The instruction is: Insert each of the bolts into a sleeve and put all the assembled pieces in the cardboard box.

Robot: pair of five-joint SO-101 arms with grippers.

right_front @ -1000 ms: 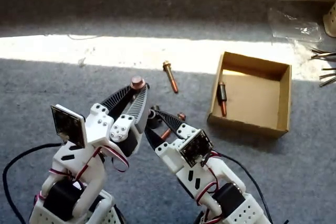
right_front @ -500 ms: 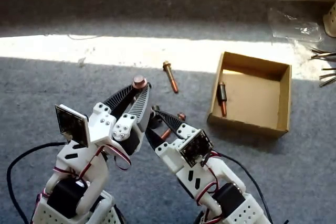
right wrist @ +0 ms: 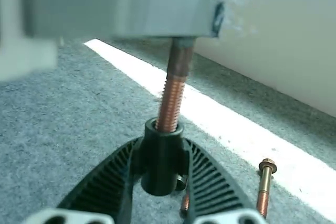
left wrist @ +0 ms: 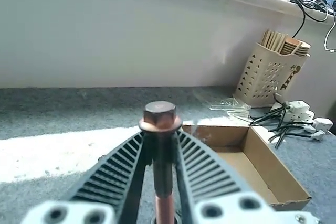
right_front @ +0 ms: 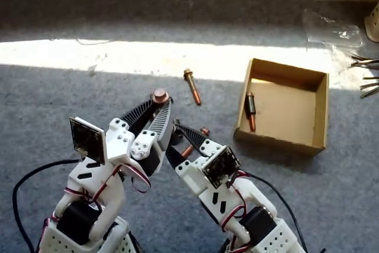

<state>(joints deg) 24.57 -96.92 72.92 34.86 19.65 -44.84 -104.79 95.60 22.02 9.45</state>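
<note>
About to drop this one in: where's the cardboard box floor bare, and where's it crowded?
Bare: cardboard box floor between the assembled piece and the wall away from the arms. Crowded: where the assembled piece lies.

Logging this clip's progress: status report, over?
Left pincer shut on bolt. Right pincer shut on sleeve. Bolt tip inside sleeve mouth. Nothing blocking.

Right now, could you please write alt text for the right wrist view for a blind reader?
The fingers of the right gripper clamp a black sleeve upright while a copper bolt, held from above by the left gripper, has its threaded end at the sleeve's mouth. A loose bolt lies on the grey carpet.
</note>
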